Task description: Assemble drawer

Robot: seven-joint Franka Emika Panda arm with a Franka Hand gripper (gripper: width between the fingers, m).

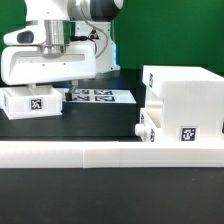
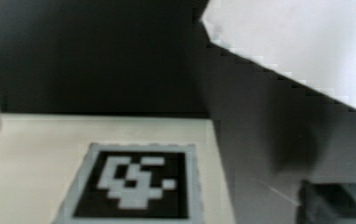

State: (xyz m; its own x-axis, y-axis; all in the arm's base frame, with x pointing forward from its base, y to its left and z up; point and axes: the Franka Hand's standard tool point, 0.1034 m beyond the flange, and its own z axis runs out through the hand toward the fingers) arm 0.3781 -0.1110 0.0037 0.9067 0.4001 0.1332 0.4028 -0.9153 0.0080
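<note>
A: Where do we find the drawer parts?

B: The box shell (image 1: 185, 95) stands upright at the exterior view's right on the dark table (image 1: 105, 118), behind the rail (image 1: 110, 153). The left tray (image 1: 28, 101) sits at the exterior view's left, under the arm. The second tray (image 1: 146, 127) is against the shell's lower left side.

A: Which way do they point?

B: The left tray's long axis runs across the exterior view. The second tray's small end faces that view's left. The shell's open front faces left too.

A: Any labels?

B: Square black-white tags only: a shell tag (image 1: 187, 135), a tray tag (image 1: 38, 103), and several on the marker board (image 1: 95, 96). The wrist view shows a blurred tag (image 2: 139, 185) flat on a white surface.

A: And the jaws?

B: The gripper (image 1: 47, 84) is down at the left tray. Its gap is wide.
</note>
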